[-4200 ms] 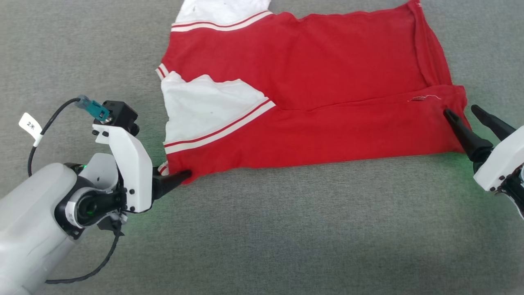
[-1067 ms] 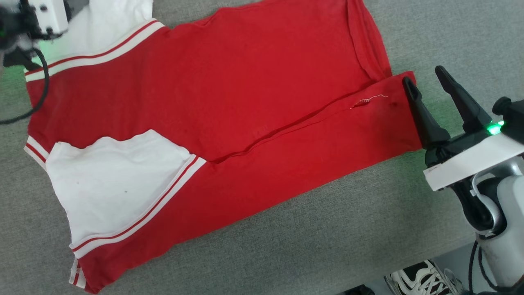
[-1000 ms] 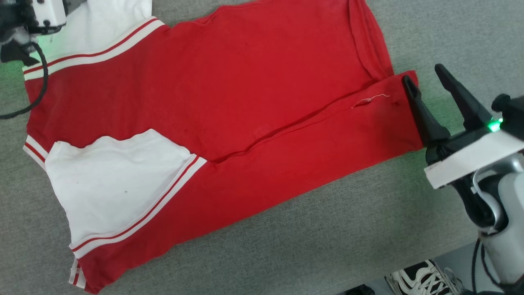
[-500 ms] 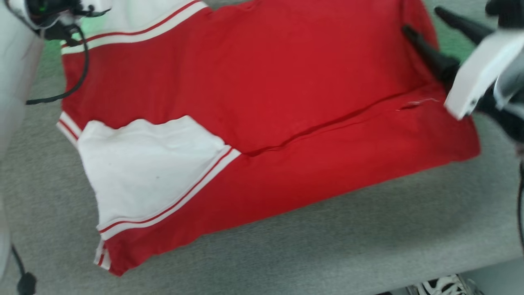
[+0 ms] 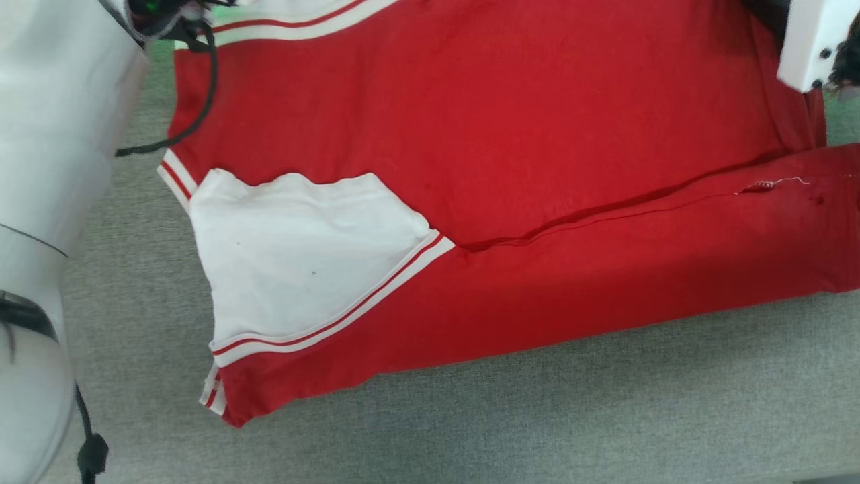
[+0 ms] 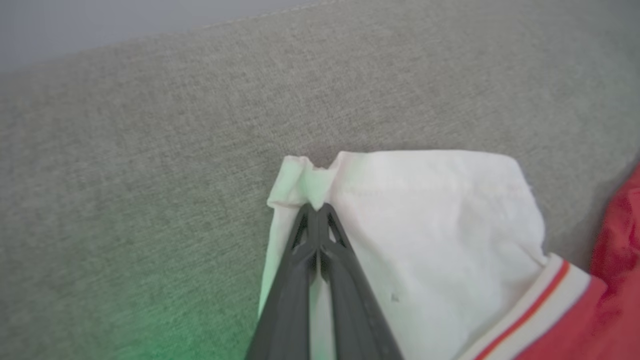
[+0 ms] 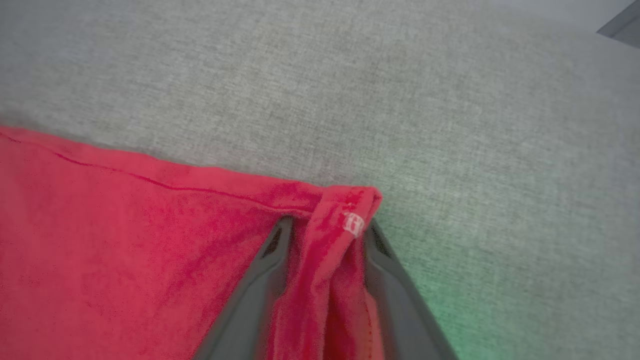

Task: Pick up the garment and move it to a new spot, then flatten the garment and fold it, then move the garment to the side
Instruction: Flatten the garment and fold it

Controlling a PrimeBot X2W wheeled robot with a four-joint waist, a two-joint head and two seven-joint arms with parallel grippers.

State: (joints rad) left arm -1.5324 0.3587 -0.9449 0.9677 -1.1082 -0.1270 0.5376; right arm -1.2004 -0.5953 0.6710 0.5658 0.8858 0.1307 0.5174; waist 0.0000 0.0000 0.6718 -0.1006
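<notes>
The garment (image 5: 510,134), a thin red sports jersey with white panels and red-and-white striped trim, lay spread on the grey woven tabletop (image 5: 537,417). Toward the tabletop's far side, the left gripper (image 6: 316,206) was pinched tight on a white sleeve corner. The right gripper (image 7: 327,222) straddled a bunched red corner, jaws part-way apart; whether it truly gripped could not be told. Taking both far corners probably served to carry that edge over evenly.

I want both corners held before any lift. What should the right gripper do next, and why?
Probably finish closing on the red corner of the garment: the left gripper pinches the white corner shut, while the right gripper has its fingers apart around the bunched hem.
</notes>
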